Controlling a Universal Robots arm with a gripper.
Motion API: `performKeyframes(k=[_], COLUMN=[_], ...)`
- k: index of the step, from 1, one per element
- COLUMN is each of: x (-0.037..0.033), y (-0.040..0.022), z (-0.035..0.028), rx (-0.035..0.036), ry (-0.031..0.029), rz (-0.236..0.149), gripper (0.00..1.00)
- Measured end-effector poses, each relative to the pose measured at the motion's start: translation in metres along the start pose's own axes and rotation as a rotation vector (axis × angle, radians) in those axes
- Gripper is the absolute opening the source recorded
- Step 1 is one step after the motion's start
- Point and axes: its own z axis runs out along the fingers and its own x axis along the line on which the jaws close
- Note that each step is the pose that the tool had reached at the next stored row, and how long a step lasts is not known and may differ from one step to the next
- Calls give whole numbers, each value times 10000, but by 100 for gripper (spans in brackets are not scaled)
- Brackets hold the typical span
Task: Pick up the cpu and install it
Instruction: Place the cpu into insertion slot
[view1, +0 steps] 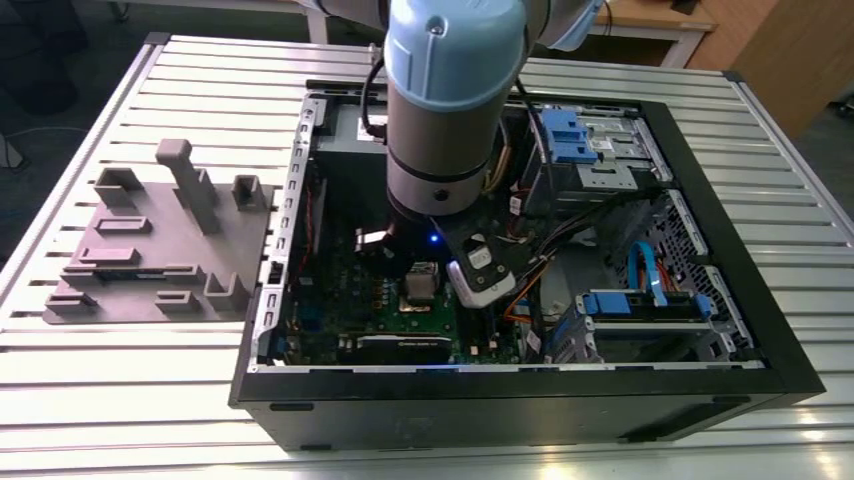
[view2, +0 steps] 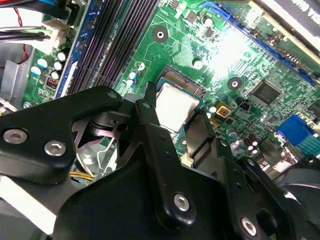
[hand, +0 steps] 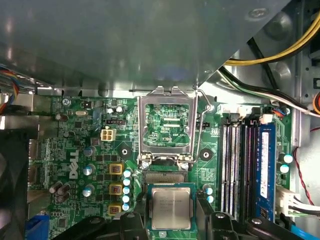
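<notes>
The black 2-fingered pincer (view2: 176, 110) clasps the small flat square silver-topped cpu (hand: 171, 209) by 2 opposite edges. Partly beneath it lies the rectangular socket (hand: 165, 176) of the green motherboard (hand: 75, 150), its silver metal frame (hand: 166, 120) open just beyond the fingertips.

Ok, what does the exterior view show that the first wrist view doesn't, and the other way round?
Exterior view: the grey fixture on the slatted table, beside the open computer case, with the arm over it. First wrist view: the cpu gripped between the jaws, near the memory slots. Both: the green motherboard.
</notes>
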Motion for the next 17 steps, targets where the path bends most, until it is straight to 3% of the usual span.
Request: performKeyframes(k=[7, 17], x=[30, 45], y=[-4, -12], z=[114, 176], rx=[2, 0], ry=[2, 4], rz=[11, 215], gripper=[47, 47])
